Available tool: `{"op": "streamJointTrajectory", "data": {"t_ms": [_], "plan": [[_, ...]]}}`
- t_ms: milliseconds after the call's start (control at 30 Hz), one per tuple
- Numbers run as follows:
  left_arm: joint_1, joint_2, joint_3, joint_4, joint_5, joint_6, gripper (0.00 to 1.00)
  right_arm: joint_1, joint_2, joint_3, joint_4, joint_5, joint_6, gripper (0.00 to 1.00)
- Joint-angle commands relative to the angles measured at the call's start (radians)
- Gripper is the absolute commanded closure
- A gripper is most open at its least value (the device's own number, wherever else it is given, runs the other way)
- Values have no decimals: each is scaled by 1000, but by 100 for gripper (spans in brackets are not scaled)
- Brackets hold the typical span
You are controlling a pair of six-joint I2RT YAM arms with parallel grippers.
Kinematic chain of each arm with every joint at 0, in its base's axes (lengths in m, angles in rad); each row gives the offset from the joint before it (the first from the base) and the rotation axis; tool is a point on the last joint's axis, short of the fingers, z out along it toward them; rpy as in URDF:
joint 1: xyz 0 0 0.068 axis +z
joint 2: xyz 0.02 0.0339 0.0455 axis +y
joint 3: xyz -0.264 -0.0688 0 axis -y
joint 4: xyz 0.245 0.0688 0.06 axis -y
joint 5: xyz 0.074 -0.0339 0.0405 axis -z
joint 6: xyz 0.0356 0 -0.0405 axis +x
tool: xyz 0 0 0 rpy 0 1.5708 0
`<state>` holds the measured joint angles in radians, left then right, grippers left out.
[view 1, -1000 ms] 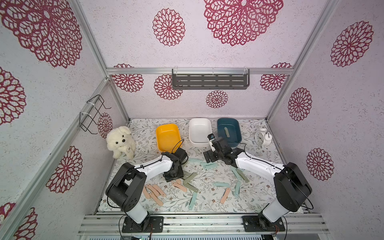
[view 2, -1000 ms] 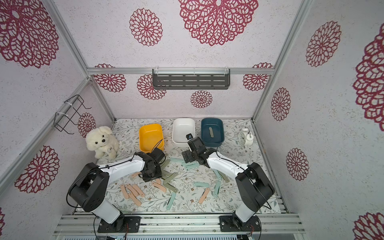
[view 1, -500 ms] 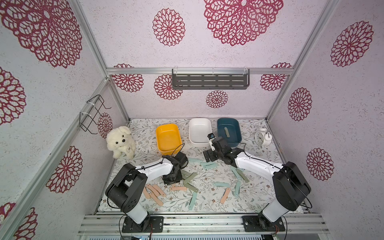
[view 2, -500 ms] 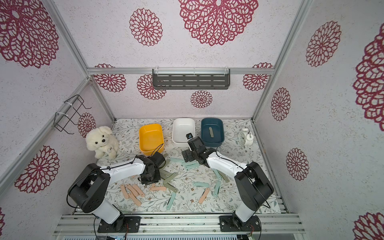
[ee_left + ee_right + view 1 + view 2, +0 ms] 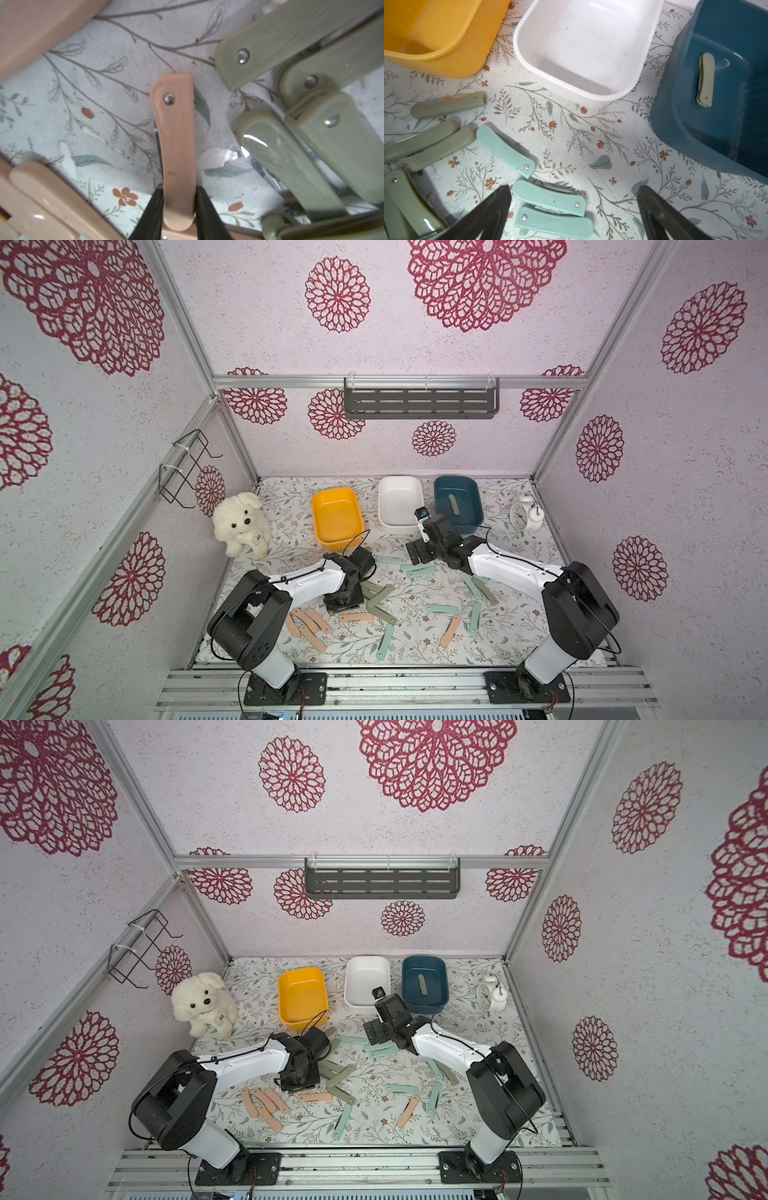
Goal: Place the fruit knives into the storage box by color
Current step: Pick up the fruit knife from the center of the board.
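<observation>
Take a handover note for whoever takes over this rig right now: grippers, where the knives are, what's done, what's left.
Left gripper: shut on a pink knife, down at the table.
Right gripper: open, empty, above two mint knives.
Done: one green knife lies in the blue box. Yellow box and white box are empty.
Left: all other pink, mint and green knives, scattered on the table.

Enclosed by pale textured walls point(image 5: 395, 352) stamped with crimson flower medallions point(image 5: 337, 294) and framed in aluminium bars point(image 5: 291, 382). Hung at the back with a grey slotted shelf point(image 5: 419, 402), on a side wall with a black wire rack point(image 5: 183, 466). Floored in leaf-and-blossom print point(image 5: 415, 639), edged in front by metal rails point(image 5: 395, 680). Lit evenly and softly.
</observation>
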<state>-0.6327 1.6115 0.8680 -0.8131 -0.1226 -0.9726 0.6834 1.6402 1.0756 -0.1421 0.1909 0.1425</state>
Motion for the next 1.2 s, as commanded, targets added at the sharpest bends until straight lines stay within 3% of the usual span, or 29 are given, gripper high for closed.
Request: {"op": "streamJointTrajectory", "data": {"t_ms": [0, 767, 1000, 1167], "plan": [[-10, 8, -3, 11, -5, 6, 77, -7, 0, 35, -8, 34, 9, 1], [-8, -87, 124, -122, -121, 103, 93, -10, -19, 84, -46, 62, 21, 1], [7, -63, 257, -198, -150, 191, 96, -9, -13, 109, -42, 58, 18, 1], [71, 13, 402, -233, -161, 272, 96, -12, -3, 134, -22, 47, 11, 1]]}}
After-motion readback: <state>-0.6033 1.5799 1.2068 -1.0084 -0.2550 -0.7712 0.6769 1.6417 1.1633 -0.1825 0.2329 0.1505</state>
